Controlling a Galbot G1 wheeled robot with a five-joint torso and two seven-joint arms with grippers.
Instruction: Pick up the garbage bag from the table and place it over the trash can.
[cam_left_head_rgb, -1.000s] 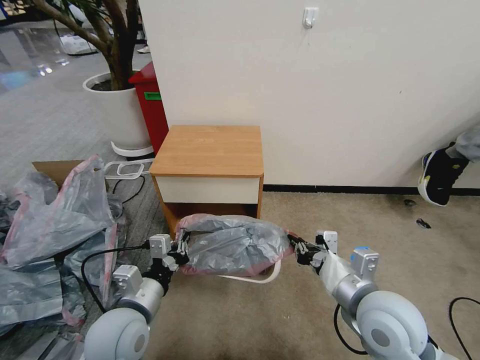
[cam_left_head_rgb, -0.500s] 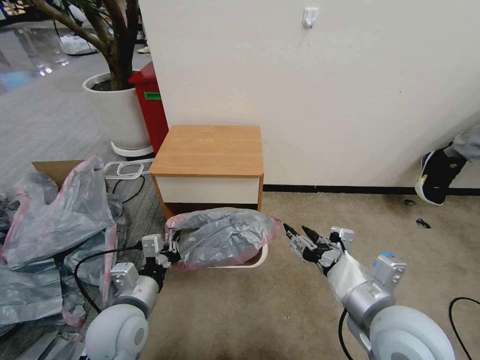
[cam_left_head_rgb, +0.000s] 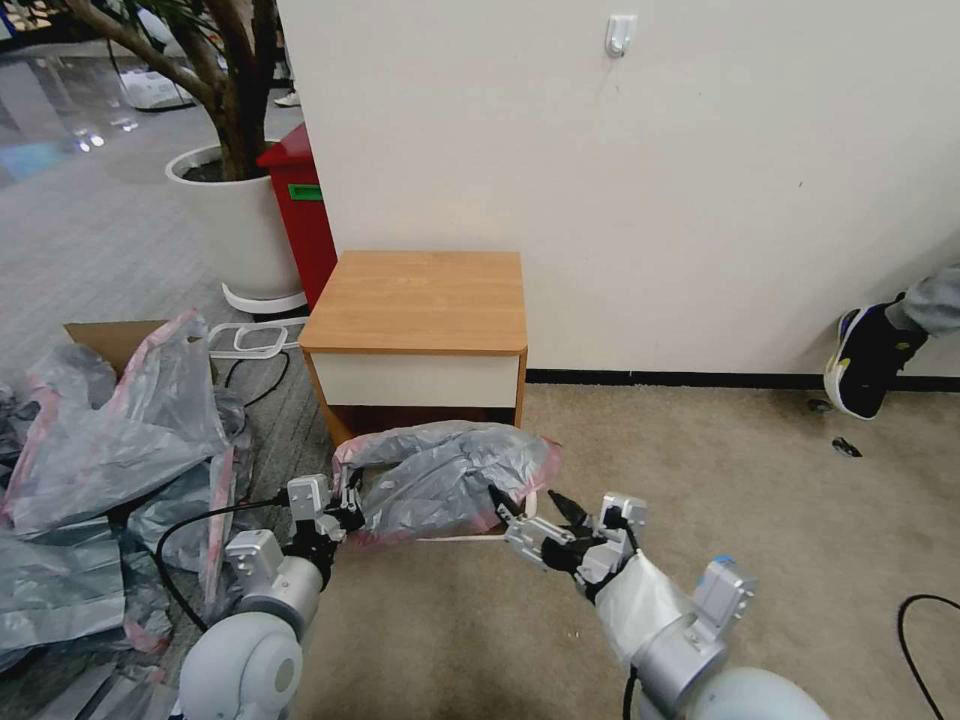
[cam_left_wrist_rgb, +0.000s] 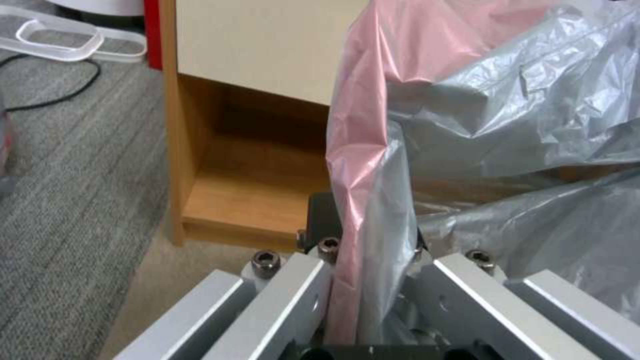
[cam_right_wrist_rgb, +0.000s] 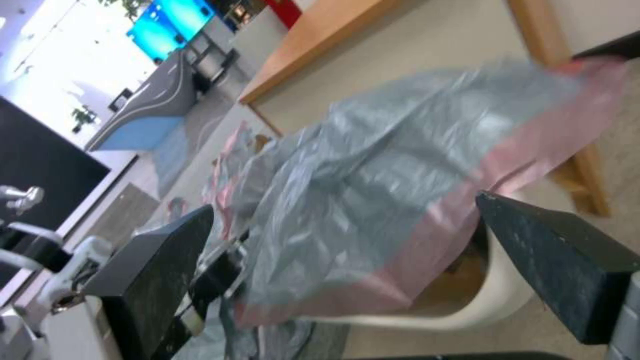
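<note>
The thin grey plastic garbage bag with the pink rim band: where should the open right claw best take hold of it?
Probably the pink band at the thin grey plastic garbage bag's free right end, approached from the right: it stands folded above the cream-white trash can, opposite the left claw's hold. The right claw is nearby.

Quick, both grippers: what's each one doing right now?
Left gripper: shut on the garbage bag rim.
Right gripper: open, holding nothing, beside the bag.

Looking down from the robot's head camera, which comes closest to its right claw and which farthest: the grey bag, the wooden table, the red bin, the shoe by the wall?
From the open right gripper:
1. Garbage bag, just beyond its fingertips, draped over the trash can.
2. Table, behind the bag against the wall.
3 and 4. Red bin, far back left, and shoe, far right: too close to call.
</note>
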